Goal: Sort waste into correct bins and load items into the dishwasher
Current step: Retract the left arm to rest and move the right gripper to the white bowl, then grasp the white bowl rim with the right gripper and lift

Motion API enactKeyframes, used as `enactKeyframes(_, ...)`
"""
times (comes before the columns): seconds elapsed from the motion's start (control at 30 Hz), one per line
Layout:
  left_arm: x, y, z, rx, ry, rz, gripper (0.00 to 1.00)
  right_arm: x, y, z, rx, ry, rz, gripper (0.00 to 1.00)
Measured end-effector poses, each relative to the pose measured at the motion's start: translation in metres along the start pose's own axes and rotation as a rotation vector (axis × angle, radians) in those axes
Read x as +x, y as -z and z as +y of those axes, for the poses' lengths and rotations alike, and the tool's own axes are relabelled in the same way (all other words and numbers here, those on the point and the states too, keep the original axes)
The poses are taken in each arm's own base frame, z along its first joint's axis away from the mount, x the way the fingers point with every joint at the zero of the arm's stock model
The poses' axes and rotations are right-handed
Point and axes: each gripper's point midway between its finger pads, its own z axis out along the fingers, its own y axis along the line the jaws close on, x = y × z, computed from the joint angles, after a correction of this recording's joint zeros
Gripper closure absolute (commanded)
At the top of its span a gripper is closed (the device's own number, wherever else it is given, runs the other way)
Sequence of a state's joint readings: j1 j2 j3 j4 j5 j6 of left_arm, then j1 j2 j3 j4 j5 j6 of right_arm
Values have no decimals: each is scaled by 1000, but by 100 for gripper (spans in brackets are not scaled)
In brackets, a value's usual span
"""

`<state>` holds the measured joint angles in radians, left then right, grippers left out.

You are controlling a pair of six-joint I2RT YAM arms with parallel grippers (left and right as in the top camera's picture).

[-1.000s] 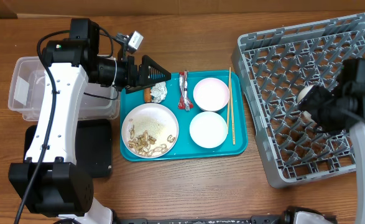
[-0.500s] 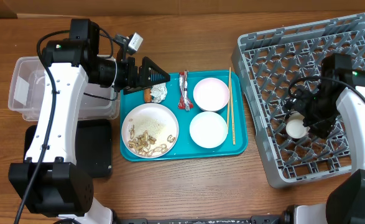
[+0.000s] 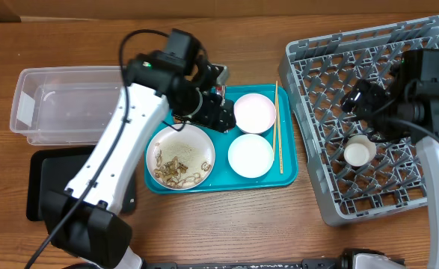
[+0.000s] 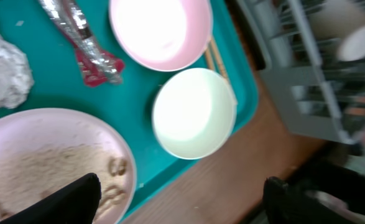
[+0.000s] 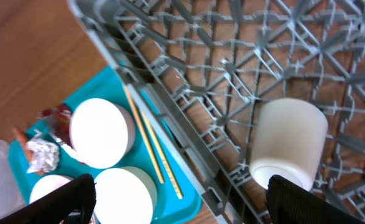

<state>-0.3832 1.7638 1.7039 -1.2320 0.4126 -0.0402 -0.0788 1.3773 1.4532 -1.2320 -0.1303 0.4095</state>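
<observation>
A robotics lab bench: white robot arm (image 3: 118, 142), wooden table (image 3: 226, 224), grey dish rack (image 3: 324, 97).

— What does everything stand on?
— A brown wooden worktop (image 3: 226, 224) (grain running left to right), evenly lit.
— And past its far edge?
— A paler brown strip (image 3: 316, 7), too little showing to name.

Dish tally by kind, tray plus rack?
Bowls: 2
Plate: 1
Cup: 1
Chopstick pairs: 1
Total: 5
</observation>
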Motion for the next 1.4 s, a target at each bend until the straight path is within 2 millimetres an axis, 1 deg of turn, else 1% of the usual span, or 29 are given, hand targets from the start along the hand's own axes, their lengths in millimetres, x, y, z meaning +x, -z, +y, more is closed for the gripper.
enactKeyframes(0.1,5,-11,2,-117,-7,27,21,-1,7,6,-21,22,-28,9)
enactKeyframes(0.13,6,-15,2,-143,-4,36,23,0,9,7,-25,26,-29,9)
enactKeyframes(0.17,8,-23,3,-183,-1,56,25,1,9,7,-25,29,-27,9)
enactKeyframes(0.23,10,-38,5,-233,-1,85,32,2,8,7,-24,30,-23,9)
enactKeyframes(0.27,12,-47,7,-253,2,103,37,3,8,6,-21,30,-19,9)
enactKeyframes(0.33,18,-71,11,-288,15,159,38,5,8,8,-31,38,-8,9)
enactKeyframes(0.4,27,-92,17,-315,29,219,37,8,9,13,-65,72,10,11)
enactKeyframes(0.47,35,-105,23,-336,47,262,36,16,9,22,-112,119,40,12)
enactKeyframes(0.53,40,-108,29,-353,70,278,36,25,10,34,-154,167,68,16)
enactKeyframes(0.6,39,-102,33,-363,97,267,35,37,8,50,-197,231,97,21)
enactKeyframes(0.63,37,-98,35,-366,111,259,34,45,6,57,-215,261,114,21)
enactKeyframes(0.7,34,-85,42,-369,143,233,34,64,-3,69,-235,317,153,24)
enactKeyframes(0.77,29,-61,52,-372,193,182,34,87,-17,75,-233,368,208,26)
enactKeyframes(0.83,23,-28,63,-373,249,104,32,112,-36,77,-211,413,267,27)
enactKeyframes(0.87,21,-12,67,-374,272,65,30,121,-45,78,-200,431,289,27)
enactKeyframes(0.9,19,15,74,-378,312,-3,29,130,-56,78,-189,446,310,27)
enactKeyframes(0.93,19,31,79,-382,339,-44,28,136,-64,79,-181,457,325,28)
enactKeyframes(0.97,20,54,85,-385,373,-103,27,142,-74,80,-173,466,338,28)
enactKeyframes(1.0,23,75,89,-391,400,-157,21,148,-84,80,-163,471,351,30)
enactKeyframes(1.03,26,96,91,-397,425,-212,0,153,-93,80,-151,471,363,30)
enactKeyframes(1.1,38,139,91,-406,467,-335,0,162,-113,76,-106,464,383,31)
enactKeyframes(1.13,42,149,89,-411,471,-362,0,163,-118,74,-87,459,386,32)
enactKeyframes(1.17,48,164,86,-414,477,-403,0,165,-125,71,-64,450,392,33)
enactKeyframes(1.23,61,183,80,-423,479,-452,0,165,-137,65,-23,436,401,37)
enactKeyframes(1.3,73,195,74,-436,474,-480,0,166,-149,62,4,426,409,42)
enactKeyframes(1.37,80,201,71,-451,473,-494,0,169,-159,58,27,414,425,45)
enactKeyframes(1.4,82,204,71,-459,473,-501,0,171,-164,57,34,412,438,53)
